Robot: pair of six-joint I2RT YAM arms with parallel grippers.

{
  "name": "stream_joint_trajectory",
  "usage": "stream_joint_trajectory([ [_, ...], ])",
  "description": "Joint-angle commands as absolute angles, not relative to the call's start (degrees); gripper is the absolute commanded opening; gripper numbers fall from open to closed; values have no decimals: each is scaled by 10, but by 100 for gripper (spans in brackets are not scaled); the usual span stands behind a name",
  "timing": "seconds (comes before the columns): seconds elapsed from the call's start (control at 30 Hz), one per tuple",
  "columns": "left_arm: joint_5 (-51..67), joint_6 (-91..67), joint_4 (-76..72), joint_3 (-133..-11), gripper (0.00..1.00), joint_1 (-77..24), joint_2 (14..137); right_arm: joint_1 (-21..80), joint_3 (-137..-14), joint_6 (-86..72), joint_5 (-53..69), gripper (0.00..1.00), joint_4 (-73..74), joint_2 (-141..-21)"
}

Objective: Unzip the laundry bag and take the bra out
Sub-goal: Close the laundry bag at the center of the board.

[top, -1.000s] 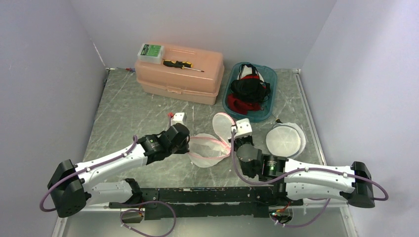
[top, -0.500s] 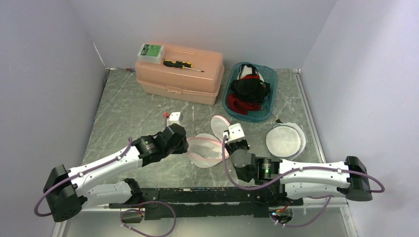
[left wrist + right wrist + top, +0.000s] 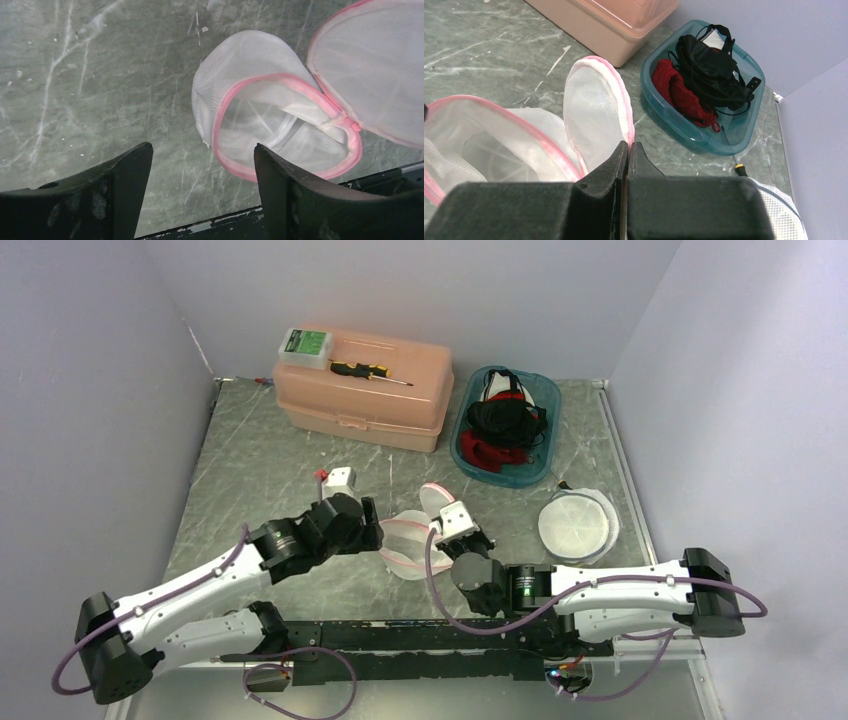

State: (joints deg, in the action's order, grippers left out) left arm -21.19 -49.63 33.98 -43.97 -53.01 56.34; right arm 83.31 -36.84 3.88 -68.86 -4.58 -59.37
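- The laundry bag [image 3: 405, 548] lay on the table [image 3: 268, 468] between the two arms, unzipped, with its pink-edged mouth gaping.
- In the left wrist view the laundry bag [image 3: 280, 125] showed white mesh through its opening, and its round flap [image 3: 375, 65] was folded away to the right.
- The left gripper [image 3: 372, 533] sat just beside the bag's left side. Its jaws were spread wide apart and held nothing, and the left gripper [image 3: 202, 152] framed mostly bare table.
- The right gripper [image 3: 452, 520] was at the bag's right side, by the raised flap [image 3: 436, 498].
- In the right wrist view the right gripper [image 3: 627, 147] had its jaws pressed together. The flap [image 3: 594, 115] stood upright just beyond them, and its pink rim ran down into the tips, so it looked pinched there.
- A black bra [image 3: 505, 420] lay in a teal bin [image 3: 462, 455] at the back right of the table, well apart from the bag, on top of a red garment [image 3: 490, 450].
- The right wrist view showed the bra [image 3: 714, 65] with its straps tangled over the bin's middle.
- A pink toolbox [image 3: 365, 405] stood at the back left, beside the bin.
- A screwdriver [image 3: 368, 370] and a green-labelled box [image 3: 304, 345] rested on the toolbox lid.
- A second round mesh bag [image 3: 574, 525] lay flat on the table, near the right arm.
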Motion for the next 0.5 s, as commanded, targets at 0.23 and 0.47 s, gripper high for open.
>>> stream_joint_trajectory([
  [0.23,-185,-522,354,-521,86,-530,503,855,-349,145,-722,0,-187,-621],
  [0.47,-80,-607,320,-620,92,-528,612,867,-298,230,-728,0,-318,-618],
])
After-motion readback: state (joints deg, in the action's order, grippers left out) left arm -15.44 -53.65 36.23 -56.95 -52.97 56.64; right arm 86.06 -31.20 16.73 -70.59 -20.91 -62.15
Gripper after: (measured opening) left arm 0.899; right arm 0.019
